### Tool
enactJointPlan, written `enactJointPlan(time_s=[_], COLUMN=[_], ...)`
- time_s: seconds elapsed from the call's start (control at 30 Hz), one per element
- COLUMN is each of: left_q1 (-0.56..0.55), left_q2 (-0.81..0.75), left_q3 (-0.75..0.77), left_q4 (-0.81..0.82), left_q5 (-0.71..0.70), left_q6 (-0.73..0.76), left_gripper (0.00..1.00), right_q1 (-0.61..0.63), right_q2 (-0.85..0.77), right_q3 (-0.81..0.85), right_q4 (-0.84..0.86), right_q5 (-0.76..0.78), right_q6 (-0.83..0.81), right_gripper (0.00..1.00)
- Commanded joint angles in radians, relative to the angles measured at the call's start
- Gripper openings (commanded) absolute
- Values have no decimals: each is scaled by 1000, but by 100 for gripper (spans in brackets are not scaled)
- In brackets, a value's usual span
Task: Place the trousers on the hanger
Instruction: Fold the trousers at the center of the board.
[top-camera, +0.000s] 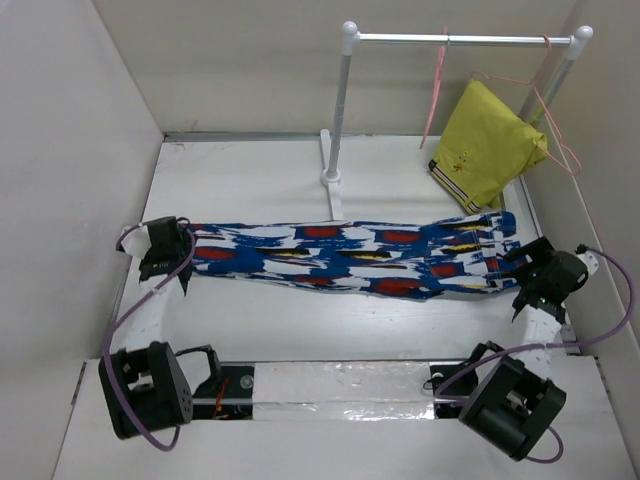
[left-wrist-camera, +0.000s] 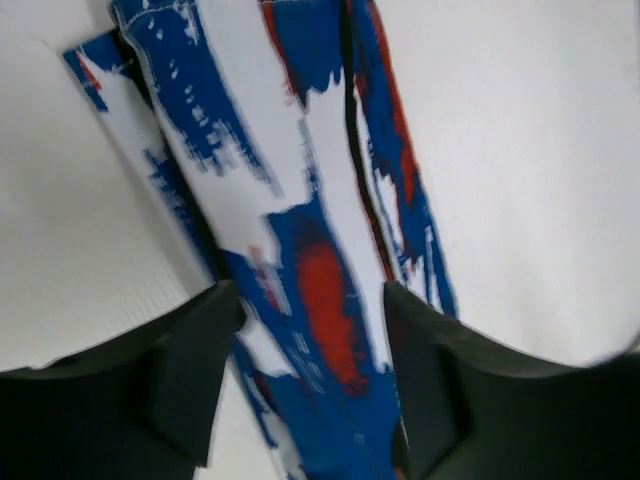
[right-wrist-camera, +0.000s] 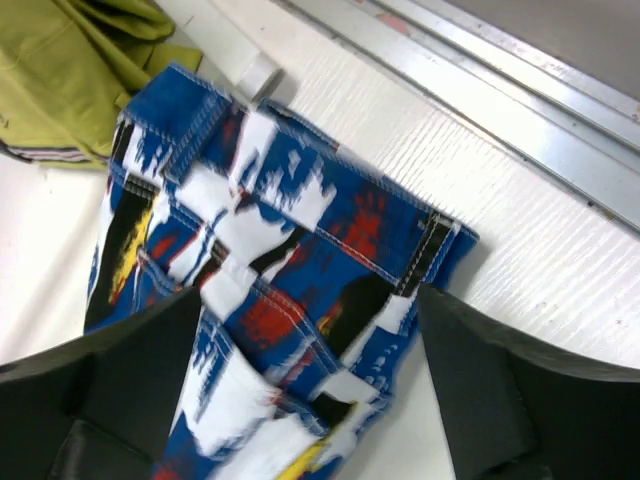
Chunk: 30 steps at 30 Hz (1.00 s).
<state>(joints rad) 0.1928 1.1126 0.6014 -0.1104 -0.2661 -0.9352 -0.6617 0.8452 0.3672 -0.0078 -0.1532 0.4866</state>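
The long bright blue cloth trousers with white, red, black and yellow brush strokes (top-camera: 350, 255) lie stretched flat across the white tabletop (top-camera: 300, 325), leg ends to the left and waist to the right. The left end effector (left-wrist-camera: 308, 345) straddles the leg end. Its wrist view is blurred and cloth fills the gap between the fingers, so I cannot tell whether they press on it. The right end effector (right-wrist-camera: 310, 330) is released, its fingers spread wide over the waistband.

The thin pink wire hanger (top-camera: 438, 85) hangs edge-on from the white-posted metal-rail rack (top-camera: 400, 39), its triangle hard to make out. Next to it a yellow garment (top-camera: 490, 140) covers most of a second hanger.

The rack's foot ends just beside the trousers' far edge. Bare tabletop lies open on the near side. The left wall (top-camera: 70, 180) and the right wall (top-camera: 615, 200) stand close to the end effectors.
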Motion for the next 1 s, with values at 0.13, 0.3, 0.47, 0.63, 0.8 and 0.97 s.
enactJointPlan(time_s=[0.13,0.3,0.47,0.63,0.8,0.97], left_q1=[-62,-268,-608,-802,-1034,-1098], left_q2=[-180,-234,-140,5,127,211], left_q3=[11,32,-20,-35,4,-20], left_q4=[124,253,389,500,497,531], left_q5=[25,122,91,27,-161,-191], left_q6=[39,68,44,53,122,122], left_gripper=[56,40,39,31,6,0], right_q1=[-24,-72,-96,-96,-105,-105], right_q2=[118,204,170,296,371,205], right_q3=[24,-10,-40,-15,-27,-30], right_q4=[64,77,89,138,265,240], right_q5=[108,20,-6,-81,-140,-190], right_q6=[-10,-3,64,86,139,-3], right_gripper=[100,94,91,84,40,0])
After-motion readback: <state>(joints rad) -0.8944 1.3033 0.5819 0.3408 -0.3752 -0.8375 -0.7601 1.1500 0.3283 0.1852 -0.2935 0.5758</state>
